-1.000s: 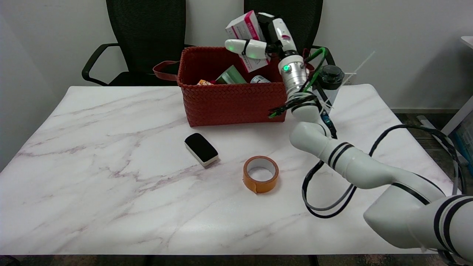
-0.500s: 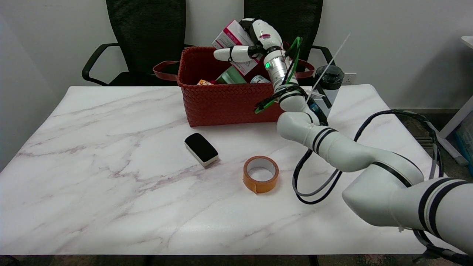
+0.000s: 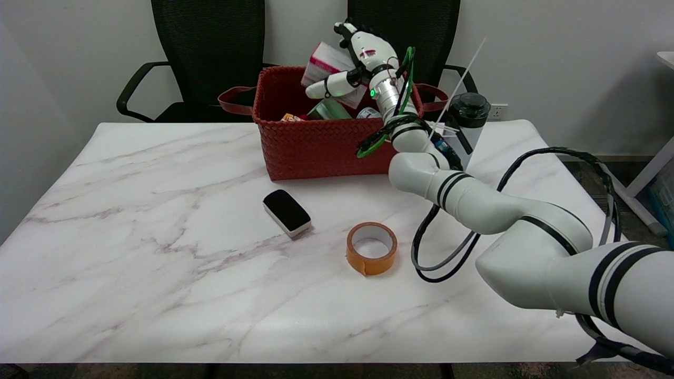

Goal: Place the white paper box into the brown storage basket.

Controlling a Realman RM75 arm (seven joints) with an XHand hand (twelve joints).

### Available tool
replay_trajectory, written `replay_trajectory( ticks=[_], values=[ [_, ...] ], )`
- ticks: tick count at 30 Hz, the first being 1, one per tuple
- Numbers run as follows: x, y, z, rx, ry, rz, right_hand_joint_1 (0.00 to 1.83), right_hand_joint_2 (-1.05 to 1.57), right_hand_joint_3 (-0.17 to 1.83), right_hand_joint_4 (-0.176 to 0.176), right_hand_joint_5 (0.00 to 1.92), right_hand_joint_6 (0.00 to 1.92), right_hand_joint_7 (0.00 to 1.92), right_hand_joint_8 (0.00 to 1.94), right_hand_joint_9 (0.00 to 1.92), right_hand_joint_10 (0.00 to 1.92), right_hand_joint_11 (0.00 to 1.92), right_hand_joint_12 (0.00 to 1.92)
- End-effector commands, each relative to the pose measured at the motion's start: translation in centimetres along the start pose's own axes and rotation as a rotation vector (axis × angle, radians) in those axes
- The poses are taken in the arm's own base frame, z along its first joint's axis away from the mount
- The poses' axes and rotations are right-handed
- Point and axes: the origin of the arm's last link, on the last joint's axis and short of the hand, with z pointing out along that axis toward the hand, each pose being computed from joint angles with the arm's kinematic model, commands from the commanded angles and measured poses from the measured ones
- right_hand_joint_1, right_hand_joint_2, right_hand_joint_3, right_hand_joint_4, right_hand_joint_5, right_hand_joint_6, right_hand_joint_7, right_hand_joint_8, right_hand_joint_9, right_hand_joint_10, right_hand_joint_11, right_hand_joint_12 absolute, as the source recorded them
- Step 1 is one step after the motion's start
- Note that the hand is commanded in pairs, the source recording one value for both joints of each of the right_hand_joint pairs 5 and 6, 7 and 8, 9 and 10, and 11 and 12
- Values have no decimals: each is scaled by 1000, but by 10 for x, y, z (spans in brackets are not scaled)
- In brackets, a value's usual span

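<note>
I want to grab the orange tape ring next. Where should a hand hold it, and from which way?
Come from above. The orange tape ring lies flat on the table with its hole facing up, so one finger can go inside and the thumb outside, pinching the wall. The near or left part of the wall looks best, since the right arm's black cable loops close by on its right.

A white marble-patterned table (image 3: 158, 252) with faint pink-grey veins carries a brown woven storage basket (image 3: 326, 145) at its far side. A black-topped eraser block (image 3: 286, 212) lies nearer the middle, with an orange tape roll (image 3: 371, 248) lying flat just to its right. A clear bottle with a black cap (image 3: 467, 123) stands right of the basket.
</note>
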Motion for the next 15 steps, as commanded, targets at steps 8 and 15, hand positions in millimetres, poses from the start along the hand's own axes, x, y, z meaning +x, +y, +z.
replay_trajectory(
  ticks=[8, 15],
  values=[
    [-7, 13, -1, -69, -64, 37, 664, 512, 151, 0, 0, 0, 145, 145, 98, 98, 155, 155],
    [31, 11, -15, -13, 89, 146, 645, 553, 150, 0, 0, 0, 114, 114, 97, 97, 130, 130]
  ],
)
